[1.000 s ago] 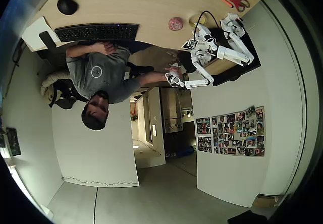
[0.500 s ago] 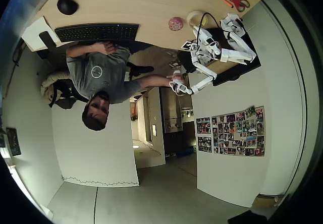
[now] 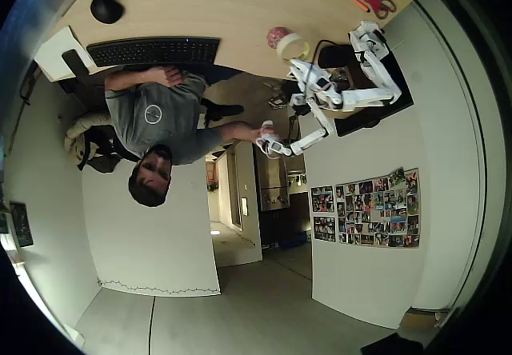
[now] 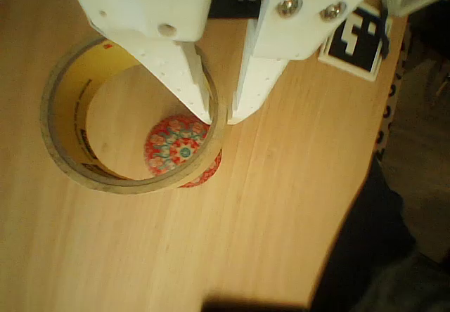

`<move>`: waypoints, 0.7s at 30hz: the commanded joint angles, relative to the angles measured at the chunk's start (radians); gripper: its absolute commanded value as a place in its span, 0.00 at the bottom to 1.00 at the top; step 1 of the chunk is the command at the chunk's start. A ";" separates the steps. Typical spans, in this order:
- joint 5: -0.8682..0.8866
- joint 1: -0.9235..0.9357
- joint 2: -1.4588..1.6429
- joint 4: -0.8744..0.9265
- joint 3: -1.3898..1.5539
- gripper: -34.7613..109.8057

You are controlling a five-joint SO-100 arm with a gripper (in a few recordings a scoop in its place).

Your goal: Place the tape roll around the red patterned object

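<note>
In the wrist view my gripper (image 4: 219, 119) is shut on the right wall of the tape roll (image 4: 67, 108), one white finger inside the ring and one outside. The pale yellow ring hangs tilted above the wooden table. Through its hollow I see the red patterned ball (image 4: 179, 148) at the lower right, partly under the ring's near rim. In the overhead view the tape roll (image 3: 293, 47) is held by the gripper (image 3: 300, 63) just right of and overlapping the ball (image 3: 277, 35), near the table's edge.
Red-handled scissors (image 3: 368, 1) lie at the table's right end, a black mouse (image 3: 106, 7) at the left and a black keyboard (image 3: 152, 51) along the edge. A person (image 3: 160, 119) sits at the table. A black-and-white marker (image 4: 355, 34) lies beside the gripper.
The arm has swung left, carrying the tape roll from its spot right of the ball to over the ball.
</note>
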 commanded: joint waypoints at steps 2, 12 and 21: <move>0.031 -0.017 -0.078 -0.130 0.057 0.24; 0.009 -0.020 -0.186 -0.244 0.028 0.24; 0.006 -0.021 -0.307 -0.147 -0.184 0.25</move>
